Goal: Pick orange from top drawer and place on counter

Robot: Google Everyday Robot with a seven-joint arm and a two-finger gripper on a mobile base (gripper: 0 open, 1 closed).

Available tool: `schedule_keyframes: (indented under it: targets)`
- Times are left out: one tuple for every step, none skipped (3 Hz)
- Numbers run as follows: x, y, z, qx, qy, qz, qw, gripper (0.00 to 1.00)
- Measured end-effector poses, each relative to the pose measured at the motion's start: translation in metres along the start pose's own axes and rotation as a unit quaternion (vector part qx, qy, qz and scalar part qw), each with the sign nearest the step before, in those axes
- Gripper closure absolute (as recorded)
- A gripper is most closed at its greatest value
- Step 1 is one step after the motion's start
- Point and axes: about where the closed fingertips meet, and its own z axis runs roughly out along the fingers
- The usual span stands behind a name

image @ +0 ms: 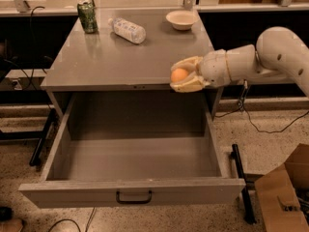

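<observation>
My gripper [179,75] is shut on the orange [178,75], a small round fruit held between its pale fingers. It hovers at the front right edge of the grey counter [120,57], just above the surface. The white arm reaches in from the right. Below, the top drawer [130,190] is pulled fully open, with a dark pull handle [133,197] centred on its front panel. Nothing shows inside the drawer.
On the counter's back stand a green can [87,17], a clear plastic bottle [127,30] lying on its side, and a white bowl [181,19]. A cardboard box [285,192] sits on the floor at the right. Cables run along the floor.
</observation>
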Motion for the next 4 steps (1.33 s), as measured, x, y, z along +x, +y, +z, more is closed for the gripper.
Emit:
schedule_keyframes:
  targets:
    - [-0.032,-0.033,-0.006,0.002,-0.003,-0.043,0.9991,1.00]
    - [-0.037,-0.076,0.000,0.012,-0.006,-0.032,0.9994,1.00]
    - [-0.022,-0.111,0.008,0.041,-0.003,0.018,0.9990,1.00]
    - [-0.004,-0.138,0.017,0.083,0.029,0.070,0.9937,1.00]
